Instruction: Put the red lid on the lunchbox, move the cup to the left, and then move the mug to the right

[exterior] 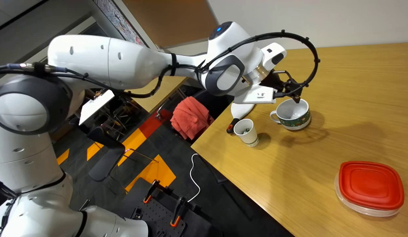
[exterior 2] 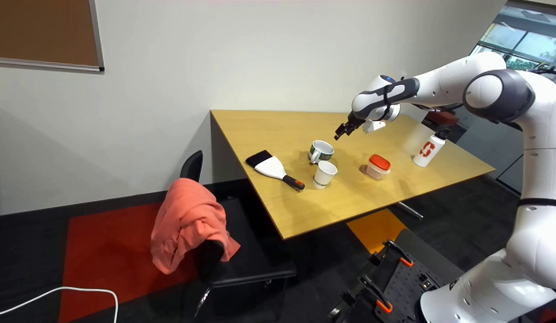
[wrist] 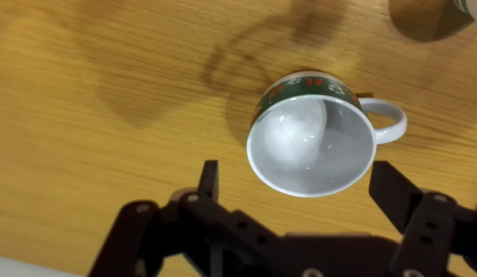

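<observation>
From here the window (exterior 2: pixel 536 47) glows pale, soft shadows smudge the well-lit table (exterior: pixel 342 115), the floor (exterior 2: pixel 27 255) lies dim, and in the wrist view glints speckle the mug (wrist: pixel 311 140) while the gripper (wrist: pixel 295 166) looks dark and blurred.

In an exterior view we looked down past the arm (exterior: pixel 131 62), near along the left edge, at the table (exterior: pixel 322 151). In an exterior view we stood well back and faced the wall (exterior 2: pixel 260 54), the arm at right. Both shared table, cup (exterior: pixel 247 134), mug (exterior: pixel 293 116) and lid (exterior: pixel 371 184) (arm too). In the wrist view we looked steeply down, close above the mug.
</observation>
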`<action>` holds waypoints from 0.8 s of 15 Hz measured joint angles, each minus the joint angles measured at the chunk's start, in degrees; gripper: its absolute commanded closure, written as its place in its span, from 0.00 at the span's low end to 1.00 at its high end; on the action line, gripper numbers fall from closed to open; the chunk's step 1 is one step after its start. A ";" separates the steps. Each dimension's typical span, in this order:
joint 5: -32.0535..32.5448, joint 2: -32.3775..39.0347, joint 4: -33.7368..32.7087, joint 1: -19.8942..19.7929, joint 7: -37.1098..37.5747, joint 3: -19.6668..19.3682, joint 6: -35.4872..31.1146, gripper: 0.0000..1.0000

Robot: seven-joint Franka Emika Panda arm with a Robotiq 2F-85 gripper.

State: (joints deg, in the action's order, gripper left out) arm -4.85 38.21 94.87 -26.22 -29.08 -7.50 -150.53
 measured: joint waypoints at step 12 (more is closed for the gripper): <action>-2.32 14.96 -16.41 -1.19 20.86 0.00 8.85 0.00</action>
State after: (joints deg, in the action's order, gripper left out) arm -7.17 53.17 78.46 -27.41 -8.22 -7.50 -141.68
